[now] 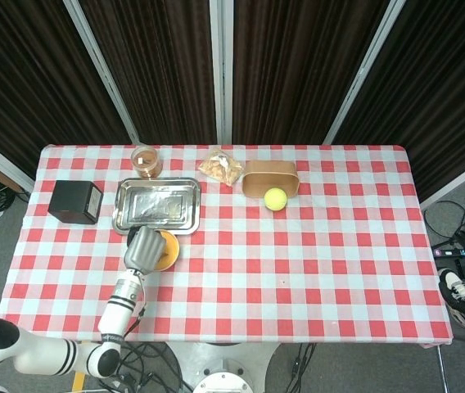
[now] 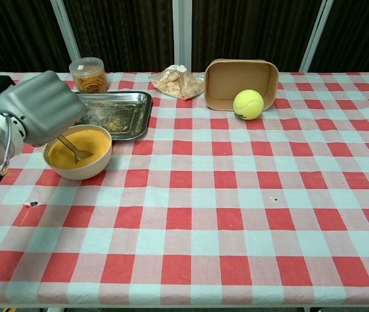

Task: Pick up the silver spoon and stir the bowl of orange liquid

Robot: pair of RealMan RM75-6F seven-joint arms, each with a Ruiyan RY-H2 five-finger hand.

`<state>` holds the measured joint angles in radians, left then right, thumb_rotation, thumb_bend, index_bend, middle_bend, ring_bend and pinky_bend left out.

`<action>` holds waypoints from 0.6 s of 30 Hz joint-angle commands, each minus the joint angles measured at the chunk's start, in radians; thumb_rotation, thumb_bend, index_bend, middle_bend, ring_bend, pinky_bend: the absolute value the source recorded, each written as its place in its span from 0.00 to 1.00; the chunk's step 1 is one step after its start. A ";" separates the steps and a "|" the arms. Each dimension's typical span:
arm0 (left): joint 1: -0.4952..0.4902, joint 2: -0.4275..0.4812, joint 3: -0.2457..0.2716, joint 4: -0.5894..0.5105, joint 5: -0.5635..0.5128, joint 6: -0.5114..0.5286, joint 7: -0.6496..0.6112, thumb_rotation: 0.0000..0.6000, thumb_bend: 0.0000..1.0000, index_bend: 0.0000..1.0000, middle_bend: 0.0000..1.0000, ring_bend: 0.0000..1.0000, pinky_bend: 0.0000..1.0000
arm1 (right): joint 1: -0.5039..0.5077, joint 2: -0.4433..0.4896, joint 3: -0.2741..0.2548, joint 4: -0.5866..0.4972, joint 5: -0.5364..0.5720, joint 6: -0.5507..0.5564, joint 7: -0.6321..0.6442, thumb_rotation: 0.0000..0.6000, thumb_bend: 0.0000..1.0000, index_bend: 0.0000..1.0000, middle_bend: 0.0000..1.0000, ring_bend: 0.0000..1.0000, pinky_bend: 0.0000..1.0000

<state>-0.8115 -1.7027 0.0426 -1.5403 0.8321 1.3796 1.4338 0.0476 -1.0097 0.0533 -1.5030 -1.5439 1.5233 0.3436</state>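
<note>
The silver spoon (image 2: 74, 149) is a thin metal piece; we see its narrow handle slant down from under the left hand (image 2: 38, 107) into the bowl (image 2: 77, 153), and its lower end is sunk in the orange liquid (image 2: 84, 144). The liquid looks thick, opaque and matte, and it fills the round pale bowl almost to the rim. We see the hand as a smooth grey shell, rounded and ridged on its back, with its fingers folded down around the upper end of the handle, so it grips the spoon. The fingertips themselves are hidden under the shell, and in the head view the hand (image 1: 144, 248) covers most of the bowl.

Just behind the bowl lies a rectangular metal tray (image 2: 116, 110), shiny, with brownish crumbs on its floor. Further back stand a clear plastic jar (image 2: 88, 75), a crinkled transparent bag (image 2: 177, 82) and a rounded brown box (image 2: 241, 79) turned on its side, with a fuzzy yellow tennis ball (image 2: 248, 104) in front of it. A black cube (image 1: 75, 201) sits on the red and white checked cloth (image 2: 236, 208). The right hand appears in neither view.
</note>
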 commanded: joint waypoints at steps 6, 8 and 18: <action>0.015 0.089 -0.082 -0.077 -0.060 -0.067 -0.122 1.00 0.41 0.66 0.99 0.97 0.98 | 0.000 -0.001 0.000 -0.003 -0.003 0.001 -0.003 1.00 0.27 0.00 0.05 0.00 0.00; 0.015 0.114 -0.098 -0.104 -0.083 -0.084 -0.142 1.00 0.41 0.66 0.99 0.97 0.98 | 0.000 0.000 0.001 -0.005 -0.004 0.003 -0.005 1.00 0.27 0.00 0.05 0.00 0.00; -0.005 0.187 -0.135 -0.150 -0.141 -0.106 -0.174 1.00 0.41 0.66 0.99 0.97 0.98 | -0.002 0.004 0.000 -0.014 -0.006 0.007 -0.014 1.00 0.27 0.00 0.05 0.00 0.00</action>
<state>-0.8125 -1.5160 -0.0934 -1.6936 0.6901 1.2667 1.2528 0.0452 -1.0059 0.0535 -1.5174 -1.5497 1.5305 0.3296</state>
